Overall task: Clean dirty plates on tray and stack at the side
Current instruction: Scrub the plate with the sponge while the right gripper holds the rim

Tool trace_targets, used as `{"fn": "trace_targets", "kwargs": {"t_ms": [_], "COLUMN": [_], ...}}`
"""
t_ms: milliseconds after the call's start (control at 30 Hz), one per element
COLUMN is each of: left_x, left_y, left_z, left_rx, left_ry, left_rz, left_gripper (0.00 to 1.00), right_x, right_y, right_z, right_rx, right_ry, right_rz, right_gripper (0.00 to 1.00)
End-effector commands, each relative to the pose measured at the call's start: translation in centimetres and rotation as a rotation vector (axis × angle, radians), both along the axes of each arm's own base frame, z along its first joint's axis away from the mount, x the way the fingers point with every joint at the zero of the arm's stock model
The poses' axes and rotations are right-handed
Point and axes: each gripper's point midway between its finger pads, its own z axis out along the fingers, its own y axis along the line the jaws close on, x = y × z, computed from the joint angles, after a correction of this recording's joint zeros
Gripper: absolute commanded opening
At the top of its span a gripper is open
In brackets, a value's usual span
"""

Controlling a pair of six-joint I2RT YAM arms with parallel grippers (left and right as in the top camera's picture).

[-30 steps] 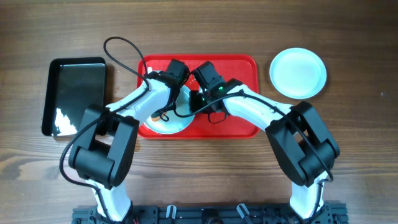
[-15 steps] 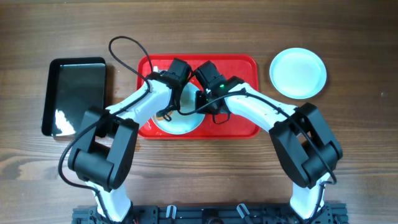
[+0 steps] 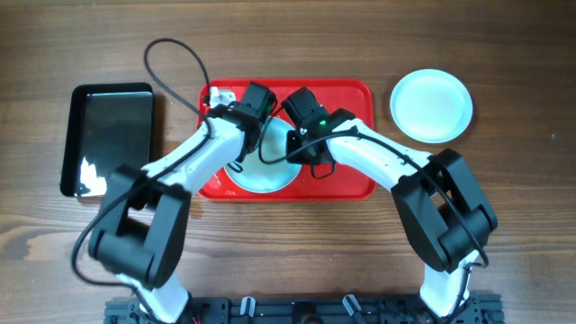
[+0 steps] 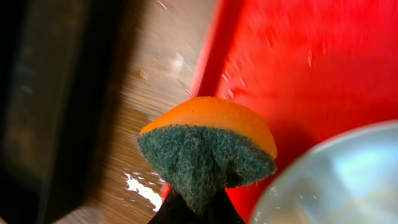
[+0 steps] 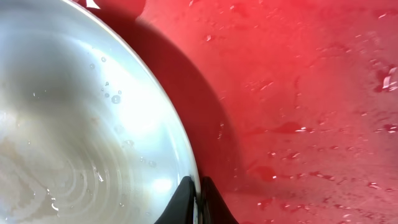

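Okay, scrub step: L gripper (image 4: 196, 208) clamped on the sponge (image 4: 208, 146), hovering near the plate (image 5: 81, 124) on the red tray (image 5: 298, 93). R gripper (image 5: 198, 200) pinches its rim. Next, I reckon: sponge down onto plate w/ rim held steady. Clean plate (image 3: 431, 105) sits off-tray, R side.

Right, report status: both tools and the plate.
Left tool shut on sponge, over tray's left edge. Right tool shut on plate rim, plate on tray. Second plate on table, right of tray, out of the way.
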Motion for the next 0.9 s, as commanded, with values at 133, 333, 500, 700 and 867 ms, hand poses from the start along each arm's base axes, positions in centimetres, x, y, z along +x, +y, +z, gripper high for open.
{"fn": "trace_targets", "kwargs": {"t_ms": [133, 333, 500, 700, 867], "left_x": [-0.5, -1.9, -3.1, -3.2, -4.3], "left_y": [-3.2, -8.0, -9.5, -8.6, -7.8], "left_z": [2.0, -1.3, -3.3, -4.5, -6.5], "left_rx": [-0.267, -0.515, -0.587, -0.532, -0.487], "left_ry": [-0.04, 0.124, 0.221, 0.24, 0.29], "left_rz": [0.008, -0.053, -0.059, -0.059, -0.087], "left_gripper": [0.04, 0.04, 0.04, 0.04, 0.04], "right_x": [-1.0, -1.0, -1.0, -1.0, -1.0], "right_y": [-3.4, -3.4, -3.4, -3.4, -3.4], "right_z": [-3.0, -2.7, -2.6, -2.6, -2.6], "right_rx": [-0.149, -0.147, -0.147, -0.147, -0.147], "right_ry": [0.041, 0.038, 0.038, 0.038, 0.038], "right_rz": [-0.04, -0.04, -0.04, -0.04, -0.04], "right_gripper": [0.04, 0.04, 0.04, 0.05, 0.04]}}
